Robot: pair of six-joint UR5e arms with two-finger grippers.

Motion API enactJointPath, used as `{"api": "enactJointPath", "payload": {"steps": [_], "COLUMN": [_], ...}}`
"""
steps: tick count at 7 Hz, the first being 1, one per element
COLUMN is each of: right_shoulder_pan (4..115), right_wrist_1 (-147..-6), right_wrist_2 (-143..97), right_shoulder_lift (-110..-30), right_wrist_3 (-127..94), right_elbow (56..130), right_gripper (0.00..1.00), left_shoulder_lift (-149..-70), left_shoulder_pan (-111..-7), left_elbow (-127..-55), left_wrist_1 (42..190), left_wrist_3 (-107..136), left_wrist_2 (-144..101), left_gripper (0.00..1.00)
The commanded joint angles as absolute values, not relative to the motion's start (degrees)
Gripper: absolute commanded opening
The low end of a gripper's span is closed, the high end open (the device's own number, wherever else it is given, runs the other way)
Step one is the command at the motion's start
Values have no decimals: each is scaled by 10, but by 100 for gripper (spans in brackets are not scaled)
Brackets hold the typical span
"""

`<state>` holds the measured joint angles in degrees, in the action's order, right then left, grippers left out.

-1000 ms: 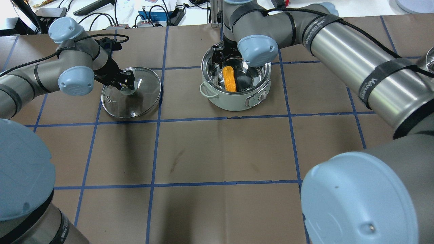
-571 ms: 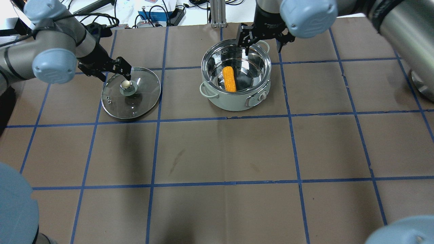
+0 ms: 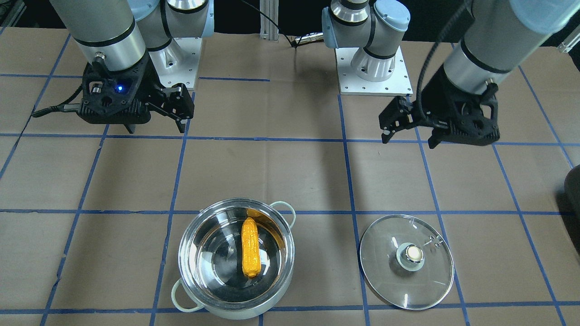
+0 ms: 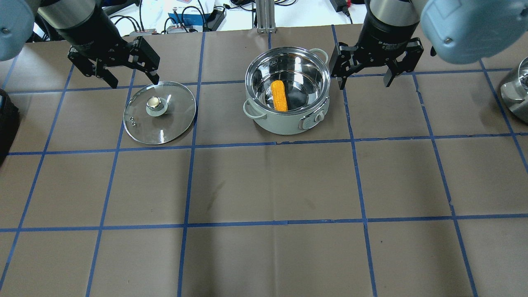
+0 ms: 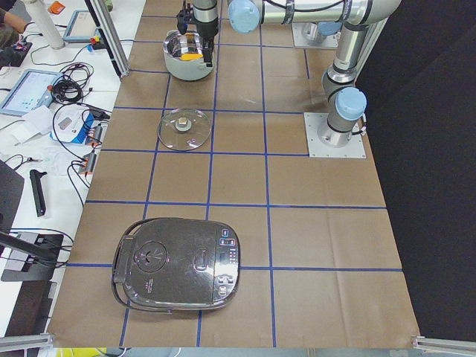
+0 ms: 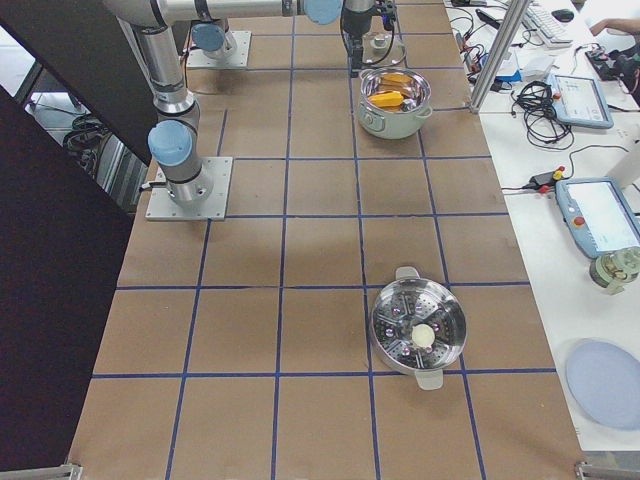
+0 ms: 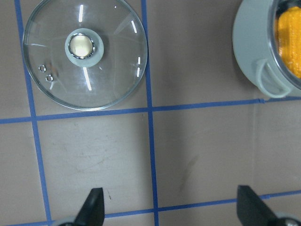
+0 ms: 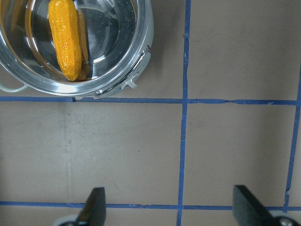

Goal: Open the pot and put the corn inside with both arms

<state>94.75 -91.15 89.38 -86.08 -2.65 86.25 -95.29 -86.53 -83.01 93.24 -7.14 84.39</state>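
The pot (image 4: 284,123) stands open at the far centre of the table, and the corn (image 4: 279,95) lies inside it. In the front-facing view the corn (image 3: 250,248) rests on the bottom of the pot (image 3: 182,253). The glass lid (image 4: 173,123) lies flat on the table left of the pot. My left gripper (image 4: 134,80) hangs open and empty high up, to the near right of the lid. My right gripper (image 4: 365,81) hangs open and empty just right of the pot. The wrist views show the lid (image 7: 108,70), the corn (image 8: 66,37) and open fingers (image 7: 94,207) (image 8: 247,202).
A dark rice cooker (image 5: 178,264) sits at the table's left end. A steel steamer pot (image 6: 418,335) sits at the right end and also shows in the overhead view (image 4: 515,95). Cables and devices (image 4: 194,16) lie beyond the far edge.
The left gripper let go of the lid's knob and rose back and to the right. The right gripper lifted out of the pot and moved to its right. The corn stayed inside.
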Motion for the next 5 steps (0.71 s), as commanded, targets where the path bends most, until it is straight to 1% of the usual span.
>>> {"api": "enactJointPath", "payload": {"steps": [1,3,5], "right_shoulder_pan": [944,944,943], "right_wrist_1": [-912,-912,-913], "right_wrist_2": [896,896,893], "right_shoulder_lift": [-871,-870,-870], "right_wrist_3": [4,2,4], "right_elbow": [867,867,867], "right_gripper": [95,96,96], "left_shoulder_lift": [-945,-928,-927], "left_shoulder_pan": [-890,-892,-893], "left_elbow": [-834,-840,-843], "left_wrist_1": [947,953,950], "left_wrist_3": [-69,-69,-61], "left_wrist_2": [844,856,931], "left_gripper": [100,100,100]}}
